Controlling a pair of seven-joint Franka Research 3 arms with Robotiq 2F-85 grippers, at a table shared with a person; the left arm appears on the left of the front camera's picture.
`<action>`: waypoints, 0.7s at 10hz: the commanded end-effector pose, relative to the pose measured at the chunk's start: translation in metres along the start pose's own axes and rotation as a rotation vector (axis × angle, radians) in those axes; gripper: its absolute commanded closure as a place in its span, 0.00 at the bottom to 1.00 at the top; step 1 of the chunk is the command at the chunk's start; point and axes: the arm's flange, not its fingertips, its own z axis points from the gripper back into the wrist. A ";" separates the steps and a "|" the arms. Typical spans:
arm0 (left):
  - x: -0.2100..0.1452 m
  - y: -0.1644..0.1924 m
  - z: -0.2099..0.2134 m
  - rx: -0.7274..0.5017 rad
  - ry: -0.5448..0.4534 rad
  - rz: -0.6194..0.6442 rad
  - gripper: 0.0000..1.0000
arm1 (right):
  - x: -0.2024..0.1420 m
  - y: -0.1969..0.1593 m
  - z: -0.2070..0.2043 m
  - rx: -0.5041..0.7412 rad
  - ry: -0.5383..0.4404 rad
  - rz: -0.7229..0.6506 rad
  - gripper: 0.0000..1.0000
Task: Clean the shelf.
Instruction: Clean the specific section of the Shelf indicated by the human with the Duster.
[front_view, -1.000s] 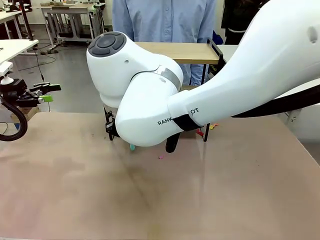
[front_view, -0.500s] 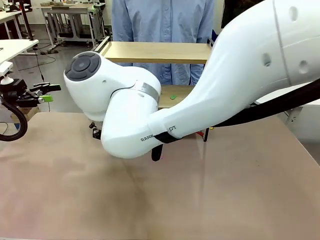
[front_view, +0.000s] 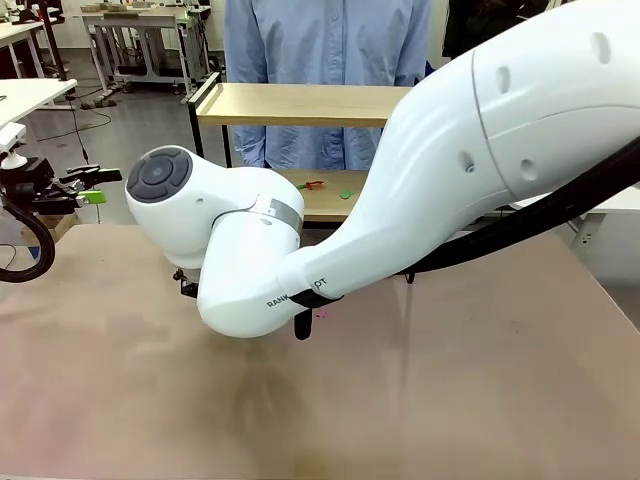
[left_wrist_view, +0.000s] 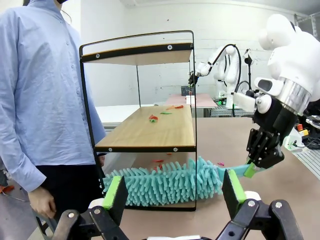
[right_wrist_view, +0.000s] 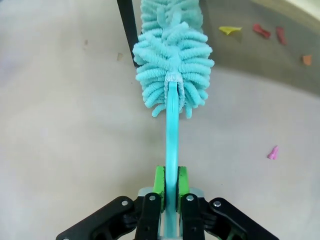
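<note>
**Duster worked beneath the lower board of the shelf**

The shelf (left_wrist_view: 160, 131) stands at the far edge of the tabletop (front_view: 450, 380), directly in front of a person (left_wrist_view: 40, 90). Its top board appears bare, while the lower board carries a few small coloured scraps (left_wrist_view: 153, 118). The right tool (right_wrist_view: 170, 180) is clenched on the thin handle of a teal duster (left_wrist_view: 165, 182). The fluffy head of the duster lies under the lower board, close beside one black leg. More scraps (right_wrist_view: 273, 152) lie loose on the tabletop nearby. The left tool (left_wrist_view: 173, 190) is released and holds nothing, hanging well off to the side with its pads spread wide.

The shelf is probably light: two stiff wooden boards in a slender metal frame, likely to slide or rock if the duster handle pushes against a leg. If it needs steadying, a frame upright or the top rail offers the firmest hold, better than a board edge. The duster head is soft and yielding, so light strokes should suffice. The scraps look nearly weightless and may scatter.
</note>
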 end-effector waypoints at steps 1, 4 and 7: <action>0.004 -0.003 -0.001 -0.002 -0.001 -0.003 0.00 | 0.000 0.007 -0.007 0.059 0.034 -0.002 0.87; 0.004 -0.003 -0.001 -0.002 -0.001 -0.003 0.00 | 0.000 0.000 0.000 0.000 0.000 0.000 0.87; 0.004 -0.003 -0.001 -0.002 -0.001 -0.003 0.00 | -0.010 -0.053 -0.010 0.009 0.068 -0.052 0.87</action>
